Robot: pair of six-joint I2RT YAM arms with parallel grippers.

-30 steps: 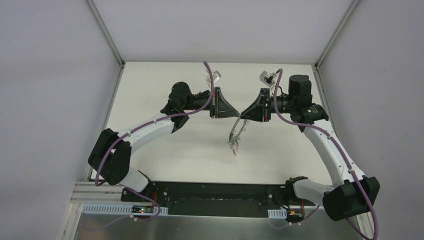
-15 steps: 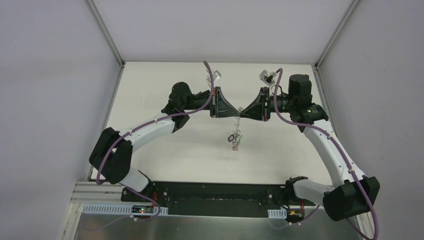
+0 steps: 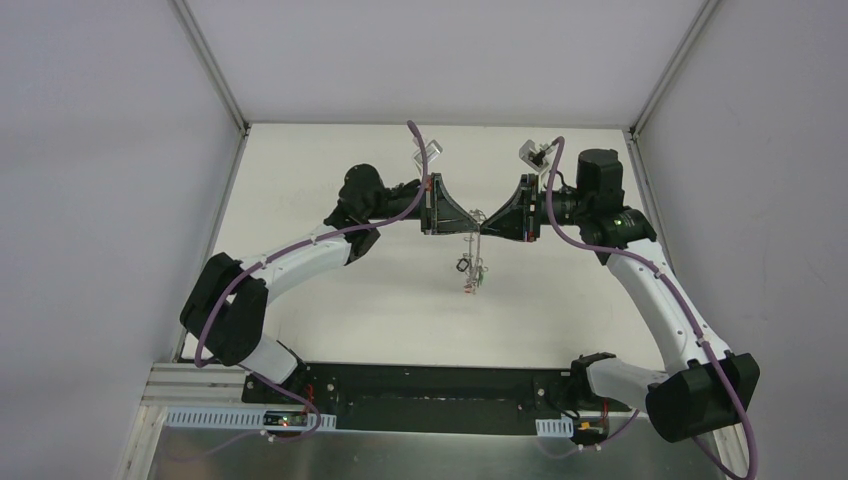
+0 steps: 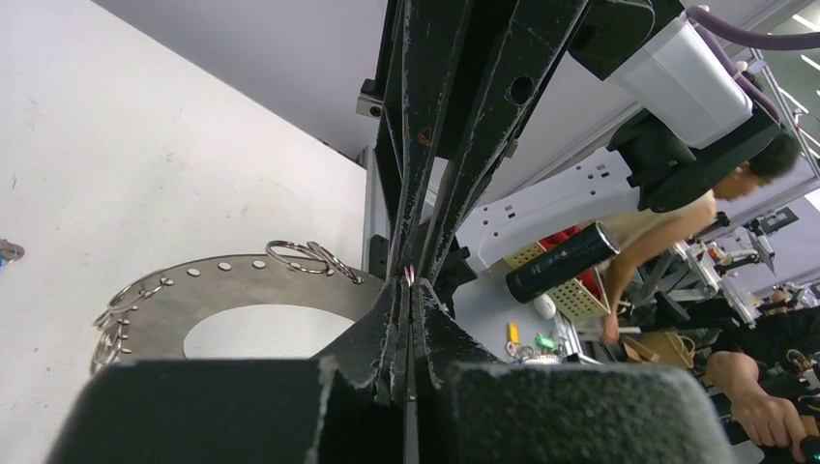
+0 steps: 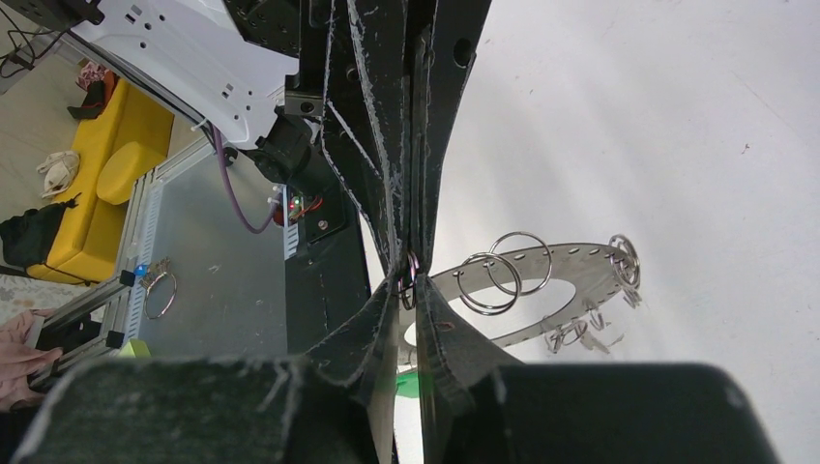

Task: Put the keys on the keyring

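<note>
Keyring (image 3: 472,250): hangs edge-on from its upper rim, mid-tabletop (image 3: 380,300), straight below the point where the two tools meet tip to tip. Whether its lower end clears the surface cannot be judged from the top view.

Keys (image 3: 469,282): small cluster dangling at the low end of the keyring, with one reddish tag visible; the other tag colours are too small to read.

Left wrist view: the keyring (image 4: 290,290) shows as a flat grey plate with a large centre hole, a row of small holes near its edge, and split rings (image 4: 302,255) on the rim.

Left tool (image 3: 474,223): fingers pressed together with only a thin slit between them, clamped on the rim of the keyring.

Right tool (image 3: 484,225): fingers likewise drawn in on the same stretch of rim, nose to nose with the left (a tiny pinkish item sits at the contact point, not identifiable).

Right wrist view: keyring (image 5: 571,271) extends away past the fingertips, two larger rings overlapping its near edge.
</note>
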